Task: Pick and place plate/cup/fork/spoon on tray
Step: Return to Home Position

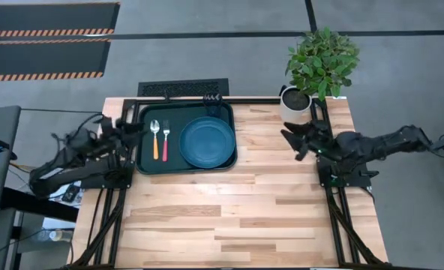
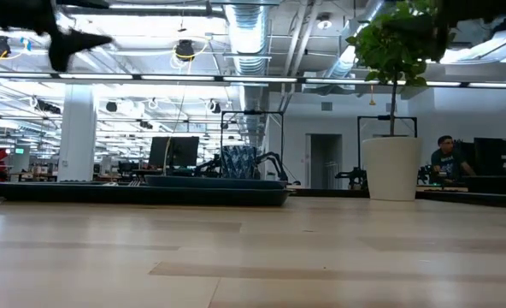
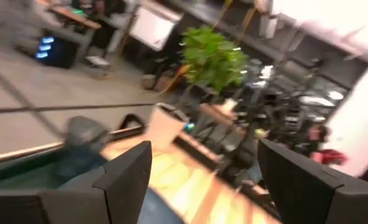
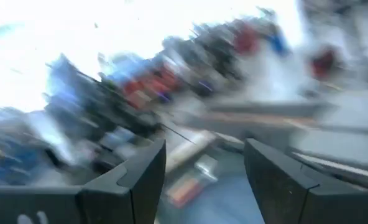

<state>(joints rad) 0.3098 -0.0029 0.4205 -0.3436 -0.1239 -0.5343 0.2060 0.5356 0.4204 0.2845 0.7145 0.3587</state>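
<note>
The dark green tray [image 1: 145,154] lies at the table's far left. On it rest the teal-blue plate [image 1: 207,141], the orange-handled spoon [image 1: 155,139] and the red-handled fork [image 1: 166,139], side by side left of the plate. The small bluish-grey cup [image 1: 217,111] stands in the tray's far right corner, also seen in the left wrist view [image 3: 84,134]. My left gripper [image 1: 136,127] hovers open over the tray's left rim, raised above it. My right gripper [image 1: 293,141] hangs open above the table's right part, pointing toward the tray. Neither touches anything.
A white pot with a green plant [image 1: 297,101] stands at the table's far right corner, just beyond my right gripper. The wooden table's near half [image 1: 229,225] is bare. Black frame rails [image 1: 334,217] run along both sides of the table.
</note>
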